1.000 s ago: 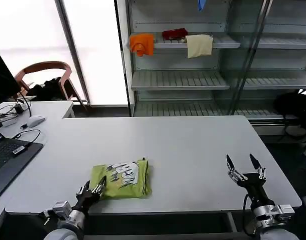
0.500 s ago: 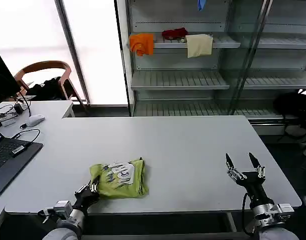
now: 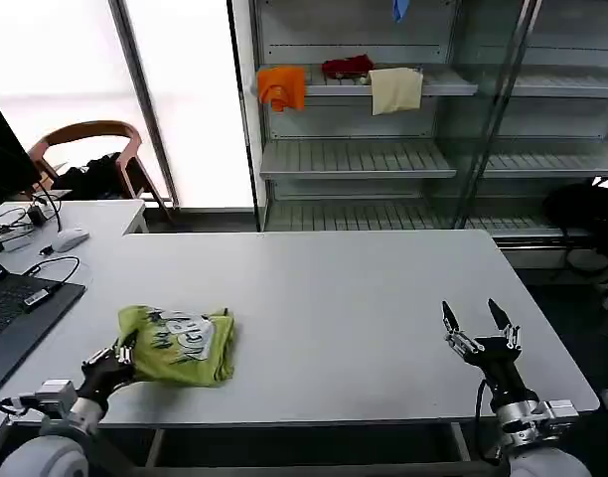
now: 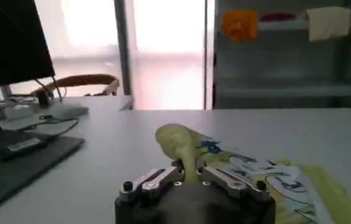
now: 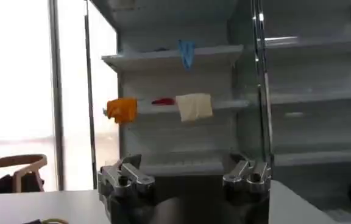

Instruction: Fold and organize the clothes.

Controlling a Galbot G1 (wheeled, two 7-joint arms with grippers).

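Note:
The lime yellow-green T-shirt (image 3: 177,344) lies folded into a small bundle near the table's front left, its white print facing up. My left gripper (image 3: 123,356) sits at the bundle's left front corner, shut on a raised fold of the fabric. In the left wrist view that gripper (image 4: 189,172) pinches an upright ridge of the T-shirt (image 4: 256,176), and the rest spreads out beyond it. My right gripper (image 3: 477,320) stands open and empty over the table's front right, far from the shirt. Its fingers (image 5: 124,174) point toward the shelves.
A laptop (image 3: 14,310), cables and a mouse (image 3: 70,238) take up the left table edge. Behind the white table (image 3: 364,298) stands a metal shelf rack (image 3: 383,159) holding orange (image 3: 282,86), dark red (image 3: 347,68) and cream (image 3: 395,90) cloths. A chair (image 3: 90,149) stands at back left.
My left gripper has dragged the folded T-shirt leftward along the table's front edge, from near the middle to the front left. The right gripper has barely moved.

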